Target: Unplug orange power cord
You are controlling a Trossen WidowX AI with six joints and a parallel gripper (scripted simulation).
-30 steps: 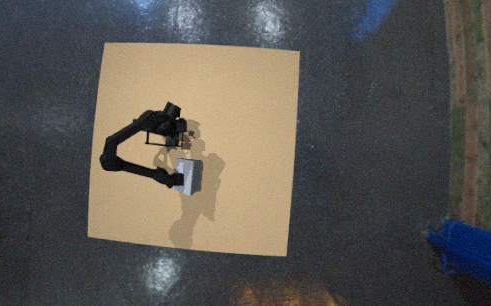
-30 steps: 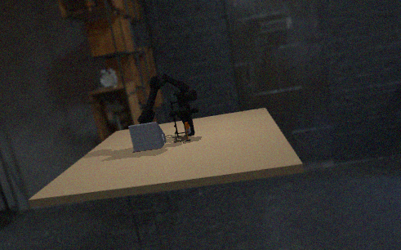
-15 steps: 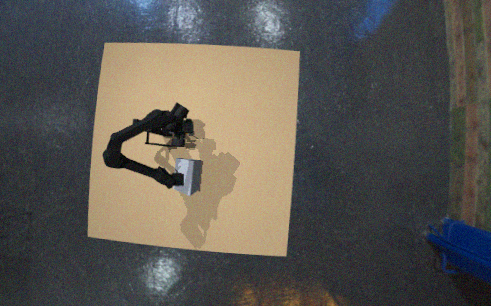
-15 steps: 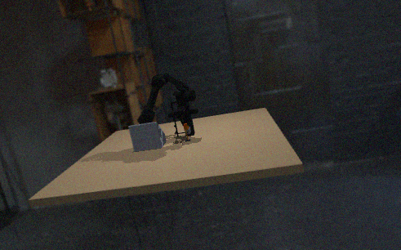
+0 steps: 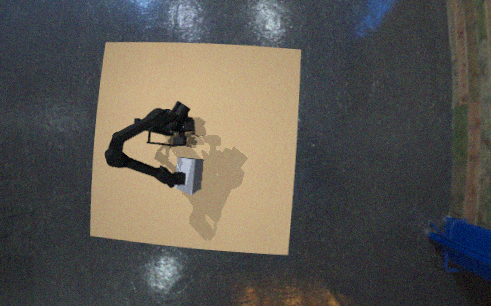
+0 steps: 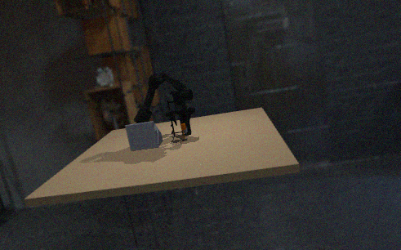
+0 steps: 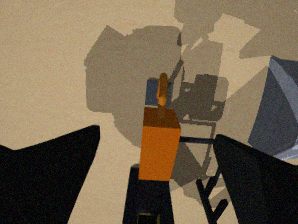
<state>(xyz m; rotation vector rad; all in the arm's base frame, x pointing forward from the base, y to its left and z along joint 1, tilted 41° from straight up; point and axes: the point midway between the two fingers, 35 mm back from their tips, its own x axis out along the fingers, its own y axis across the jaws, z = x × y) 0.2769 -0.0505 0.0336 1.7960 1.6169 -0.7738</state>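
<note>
The claw (image 7: 156, 183) is released, its dark fingers spread to the lower left and lower right of the wrist frame with visible gaps on both sides of the orange plug (image 7: 160, 145). The plug stands between them at frame centre, above the tabletop (image 7: 53, 43); whether it rests on anything I cannot tell. To finish well, I judge the arm should back straight away, jaws wide, brushing neither plug nor cord. The grey box (image 6: 143, 136) sits left of the claw in the exterior view. No brands or writing are readable
</note>
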